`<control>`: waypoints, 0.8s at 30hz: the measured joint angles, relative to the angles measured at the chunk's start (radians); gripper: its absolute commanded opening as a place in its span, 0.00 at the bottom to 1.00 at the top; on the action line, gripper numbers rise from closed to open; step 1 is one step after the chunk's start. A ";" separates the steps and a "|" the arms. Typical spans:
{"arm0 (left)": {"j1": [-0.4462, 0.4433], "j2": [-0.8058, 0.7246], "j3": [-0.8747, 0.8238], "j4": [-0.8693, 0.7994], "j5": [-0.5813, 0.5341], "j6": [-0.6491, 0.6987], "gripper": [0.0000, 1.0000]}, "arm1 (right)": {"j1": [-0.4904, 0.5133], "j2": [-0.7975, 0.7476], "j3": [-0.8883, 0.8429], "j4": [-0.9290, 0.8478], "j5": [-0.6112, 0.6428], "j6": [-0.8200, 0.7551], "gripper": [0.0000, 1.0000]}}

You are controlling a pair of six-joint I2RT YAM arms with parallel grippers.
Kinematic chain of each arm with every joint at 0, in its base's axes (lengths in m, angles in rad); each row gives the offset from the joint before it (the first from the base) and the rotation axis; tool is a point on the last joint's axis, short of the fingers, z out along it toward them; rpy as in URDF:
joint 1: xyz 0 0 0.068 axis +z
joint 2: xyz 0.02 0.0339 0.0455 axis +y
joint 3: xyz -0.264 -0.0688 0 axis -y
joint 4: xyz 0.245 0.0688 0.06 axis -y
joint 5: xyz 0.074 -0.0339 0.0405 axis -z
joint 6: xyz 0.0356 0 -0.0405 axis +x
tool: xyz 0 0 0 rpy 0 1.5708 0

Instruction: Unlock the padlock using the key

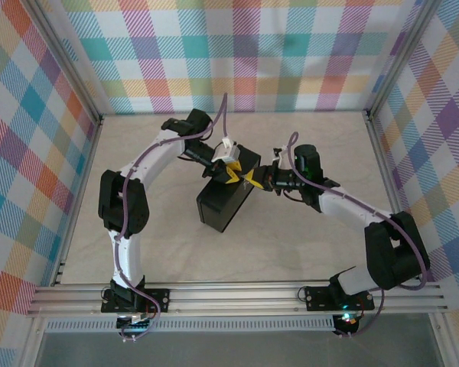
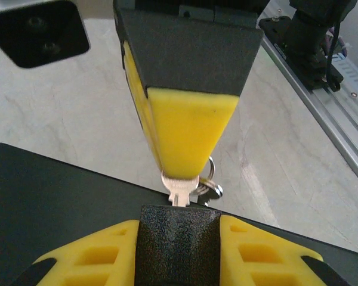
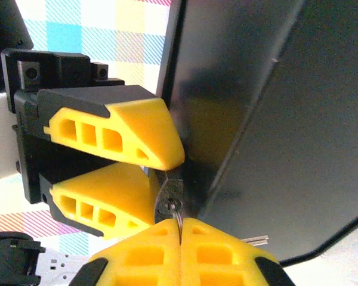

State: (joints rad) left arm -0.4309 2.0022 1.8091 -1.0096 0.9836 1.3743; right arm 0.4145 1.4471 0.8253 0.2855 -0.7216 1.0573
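Tech: Risk sat w/ R gripper (image 3: 180,235): jaws were pinched fully shut on thin pale metal key (image 2: 179,192), tip at small dark blocky padlock (image 2: 179,244). Slight misalignment could've jammed it or twisted it loose.
Lead: L gripper (image 1: 228,173)?
Tech: Part-open, clamped on padlock by black rectangular box (image 1: 218,208); lock might've rotated. No readable labels.

The padlock (image 2: 179,241), a small dark block with a grainy finish, is sitting clamped in the left gripper (image 3: 164,177), hanging over the middle of the black box (image 1: 220,206). The key (image 2: 179,192), thin and pale, is being pinched by the right gripper (image 3: 180,226), its blade pointing straight at the padlock and meeting its face.
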 measured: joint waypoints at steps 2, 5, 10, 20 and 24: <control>-0.002 -0.008 -0.010 0.017 -0.002 -0.011 0.24 | 0.000 0.003 -0.006 0.028 -0.006 0.034 0.00; -0.002 -0.016 -0.021 0.031 -0.010 -0.020 0.22 | -0.001 0.016 -0.008 0.049 -0.013 0.064 0.00; -0.002 -0.016 -0.021 0.033 -0.011 -0.021 0.20 | 0.002 0.016 0.003 0.021 -0.008 0.045 0.00; -0.003 -0.016 -0.022 0.032 -0.005 -0.019 0.20 | -0.008 -0.109 0.053 -0.319 0.113 -0.253 0.34; -0.002 -0.015 -0.017 0.013 -0.005 -0.009 0.20 | -0.027 -0.223 0.088 -0.463 0.234 -0.539 0.43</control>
State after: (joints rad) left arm -0.4332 1.9869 1.7924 -0.9962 0.9787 1.3651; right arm 0.3878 1.2240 0.9134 -0.1772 -0.4873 0.5186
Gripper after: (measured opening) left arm 0.292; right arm 0.393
